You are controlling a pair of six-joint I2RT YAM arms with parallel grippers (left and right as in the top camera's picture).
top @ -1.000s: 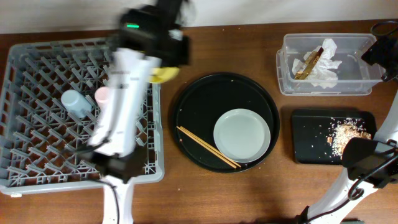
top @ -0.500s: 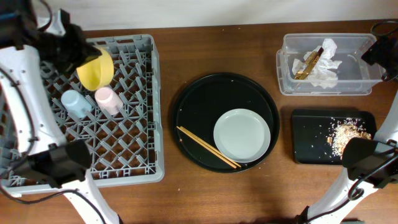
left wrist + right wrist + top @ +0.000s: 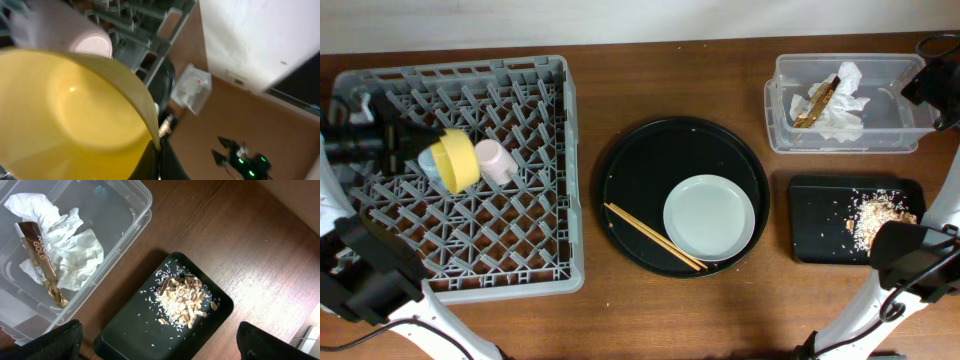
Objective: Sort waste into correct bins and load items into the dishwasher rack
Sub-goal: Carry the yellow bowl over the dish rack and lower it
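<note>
Left gripper clamps the bowl by its rim, tilted over the rack's left part; right gripper gapes, well off the rack.

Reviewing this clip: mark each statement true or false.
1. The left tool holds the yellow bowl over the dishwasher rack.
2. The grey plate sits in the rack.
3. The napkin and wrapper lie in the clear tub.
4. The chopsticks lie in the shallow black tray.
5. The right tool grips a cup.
1. True: the left tool is shut on the yellow bowl, above the dishwasher rack.
2. False: the grey plate lies on the round black tray.
3. True: the napkin and the wrapper are inside the clear tub.
4. False: the chopsticks lie on the round black tray beside the plate. The shallow black tray holds food scraps.
5. False: the right tool is open and empty.
</note>
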